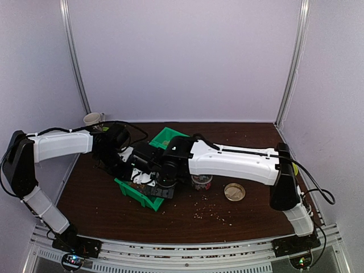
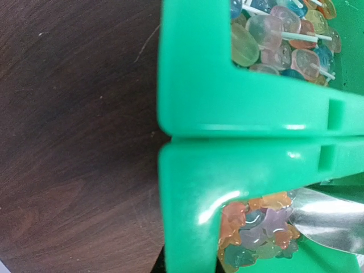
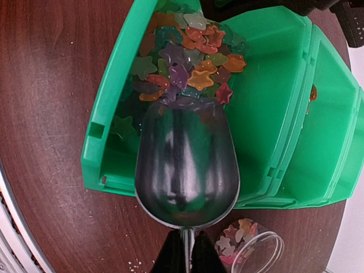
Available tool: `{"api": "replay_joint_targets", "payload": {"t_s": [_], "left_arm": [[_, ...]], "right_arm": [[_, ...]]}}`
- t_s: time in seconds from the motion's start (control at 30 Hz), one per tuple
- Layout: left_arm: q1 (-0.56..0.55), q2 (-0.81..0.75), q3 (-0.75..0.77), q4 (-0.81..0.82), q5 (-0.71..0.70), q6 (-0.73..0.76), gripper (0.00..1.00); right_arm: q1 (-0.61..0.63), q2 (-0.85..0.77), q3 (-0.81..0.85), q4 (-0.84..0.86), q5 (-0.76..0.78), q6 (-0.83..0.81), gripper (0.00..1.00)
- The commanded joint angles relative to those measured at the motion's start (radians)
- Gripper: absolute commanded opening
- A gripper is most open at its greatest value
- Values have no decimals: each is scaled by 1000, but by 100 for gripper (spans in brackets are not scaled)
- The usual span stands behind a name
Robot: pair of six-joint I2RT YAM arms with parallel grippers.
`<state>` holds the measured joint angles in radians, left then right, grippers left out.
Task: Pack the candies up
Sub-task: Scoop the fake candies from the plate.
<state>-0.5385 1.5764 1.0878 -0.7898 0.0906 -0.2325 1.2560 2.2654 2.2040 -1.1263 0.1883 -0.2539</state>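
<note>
Candies (image 3: 187, 62), small star-shaped sweets in orange, red, green, purple and tan, lie heaped at the far end of a green plastic bin (image 3: 108, 102). More green bins (image 3: 273, 85) stand pressed against its right side. All of them sit on the dark brown wooden table (image 3: 45, 114).

My right claw (image 3: 185, 250) is clamped on the thin handle of a shiny metal scoop (image 3: 186, 165). The scoop's bowl lies over the near half of the bin, and its front lip touches the foot of the heap. The bowl shows bare metal.

My left claw (image 1: 135, 169) is at the bins' left side. Its fingers are closed on a bin's rim. Its camera looks close along two bin rims.

A small clear plastic jar (image 3: 259, 250) holding a few of the sweets stands just right of the scoop handle. A round gold lid (image 1: 234, 192) lies near it, apart. Pale crumbs (image 1: 211, 211) are scattered in front.
</note>
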Motion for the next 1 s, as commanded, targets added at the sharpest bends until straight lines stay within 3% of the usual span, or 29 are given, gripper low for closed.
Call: {"api": "replay_joint_targets", "payload": {"t_s": [0.0,0.57,0.97], "left_arm": [[-5,-84,57,189,129,-2,0],[-5,-124,39,221,116,-9,0],[-5,-131,38,227,126,-11,0]], "right_arm": [[-17,-2,-104,122,-103,45,0],[-71,26,-199,308,-118,330,0],[-83,24,-322,500,-102,354,0]]}}
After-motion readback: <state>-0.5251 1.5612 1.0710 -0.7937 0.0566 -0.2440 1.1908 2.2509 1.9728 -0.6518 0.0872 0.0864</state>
